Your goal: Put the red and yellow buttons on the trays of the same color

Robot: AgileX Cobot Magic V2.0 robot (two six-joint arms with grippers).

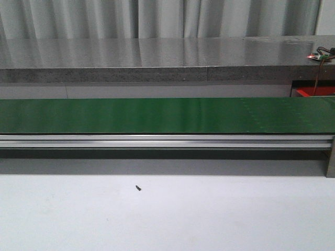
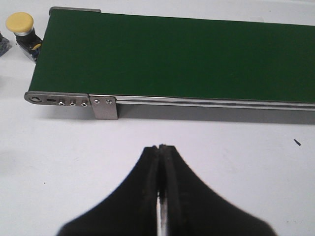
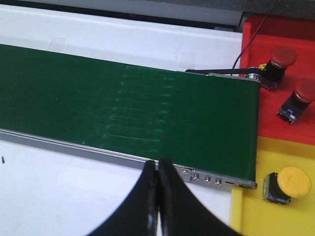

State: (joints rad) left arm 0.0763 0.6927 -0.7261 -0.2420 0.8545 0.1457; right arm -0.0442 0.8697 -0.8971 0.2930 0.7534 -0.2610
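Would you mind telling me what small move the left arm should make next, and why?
Probably open the left end effector and move toward the yellow button lying off the belt's end. Its fingers are closed on nothing, and that button is on no tray, unlike the three already sorted beside the right arm.

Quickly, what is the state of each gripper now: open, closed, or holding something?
Left gripper: jaws closed, holding nothing, above the white table.
Right gripper: jaws closed, holding nothing, at the near edge of the green belt.
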